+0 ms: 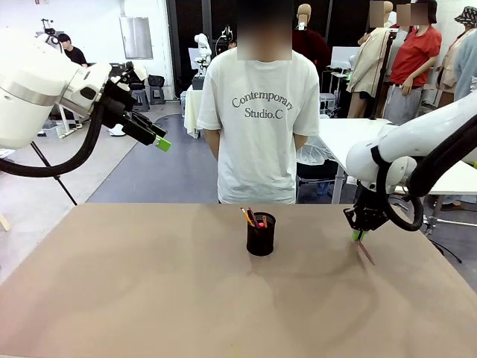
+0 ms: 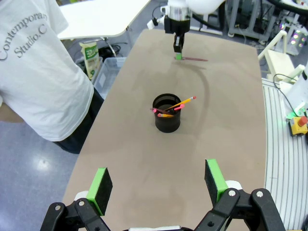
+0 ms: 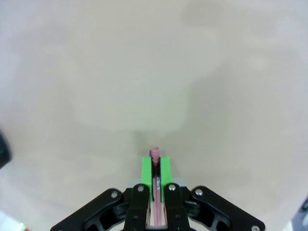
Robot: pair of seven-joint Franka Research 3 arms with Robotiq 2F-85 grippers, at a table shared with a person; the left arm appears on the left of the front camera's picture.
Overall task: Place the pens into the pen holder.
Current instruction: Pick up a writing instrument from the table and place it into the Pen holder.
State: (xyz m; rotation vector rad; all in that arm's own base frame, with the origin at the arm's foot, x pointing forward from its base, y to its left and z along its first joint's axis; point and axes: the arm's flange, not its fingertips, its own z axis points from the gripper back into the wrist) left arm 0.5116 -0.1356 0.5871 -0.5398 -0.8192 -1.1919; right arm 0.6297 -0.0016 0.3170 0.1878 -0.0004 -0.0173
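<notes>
The black mesh pen holder (image 1: 261,237) (image 2: 167,115) stands at mid-table. A yellow-orange pencil (image 1: 246,216) (image 2: 185,102) and a black pen with pink ends (image 1: 254,218) (image 2: 162,110) lean inside it. At the right, my right gripper (image 1: 359,236) (image 2: 178,55) (image 3: 156,166) points down at the tabletop and is shut on one end of the dark maroon pen (image 1: 367,254) (image 2: 195,59) (image 3: 155,153). The rest of that pen lies low along the table. My left gripper (image 1: 160,140) (image 2: 159,180) hangs open and empty, high above the table's left side.
A person in a white T-shirt (image 1: 257,119) (image 2: 33,72) stands at the far edge behind the holder, hands out of sight. The brown tabletop (image 1: 149,291) is bare around the holder. White tables (image 1: 350,134) stand beyond the far right corner.
</notes>
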